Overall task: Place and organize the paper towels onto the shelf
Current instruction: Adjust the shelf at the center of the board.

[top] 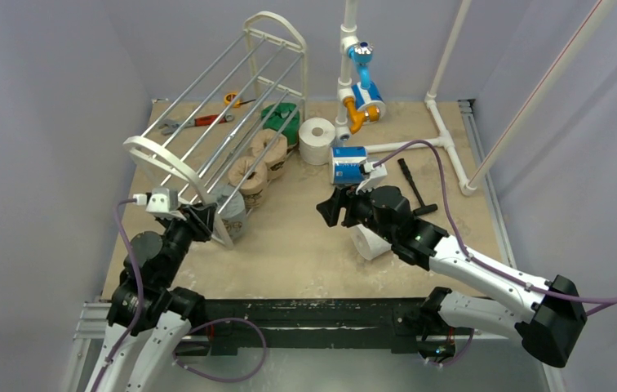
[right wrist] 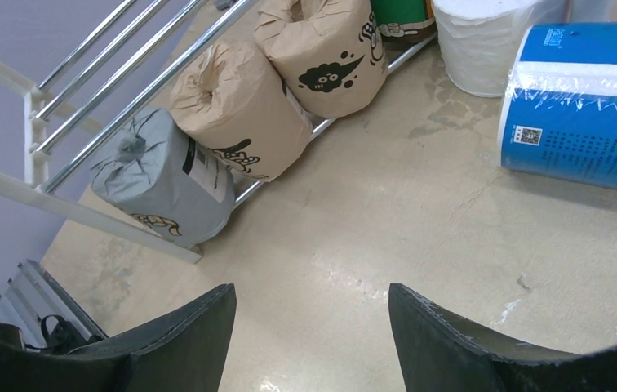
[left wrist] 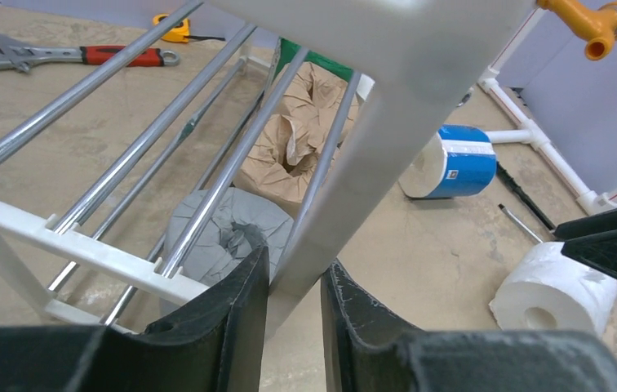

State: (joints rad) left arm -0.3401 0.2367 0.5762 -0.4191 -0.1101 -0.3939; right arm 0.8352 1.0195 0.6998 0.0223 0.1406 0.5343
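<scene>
The shelf (top: 158, 159) leans tilted at the table's left, its silver rods over a row of paper towels. The row holds a grey roll (top: 232, 208), two printed tan rolls (top: 250, 175) and a green one (top: 281, 118). My left gripper (left wrist: 295, 278) is shut on the shelf's white end-frame bar (left wrist: 387, 139). A white roll (top: 317, 140) stands upright beyond the row. A blue-white roll (top: 349, 165) lies beside it. Another white roll (top: 368, 242) lies under my right arm. My right gripper (right wrist: 309, 302) hangs open over bare table, holding nothing.
A red-handled wrench (top: 195, 122) and a yellow tape measure (top: 230, 99) lie behind the shelf. A white pipe frame (top: 444, 122) with blue and orange fittings stands at the back right. A black tool (top: 410, 181) lies near it. Grey walls enclose the table.
</scene>
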